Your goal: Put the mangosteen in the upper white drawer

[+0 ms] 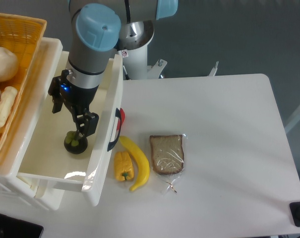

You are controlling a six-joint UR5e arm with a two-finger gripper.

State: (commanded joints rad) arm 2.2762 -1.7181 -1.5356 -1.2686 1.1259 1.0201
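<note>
The mangosteen (76,143), dark purple-black with green lobes on top, is inside the upper white drawer (104,148), low over or on its floor near the front right wall. My gripper (82,134) reaches down at a slant into the drawer, and its black fingers (89,124) are open above the fruit. A gripper fingertip hides a little of the back of the fruit. The drawer is pulled open, and its black handle (117,126) faces the table.
A yellow woven basket (21,29) with pale buns (2,64) sits above the drawer at the left. On the table beside the drawer lie a yellow pepper (123,166), a banana (138,163) and a bagged bread slice (166,154).
</note>
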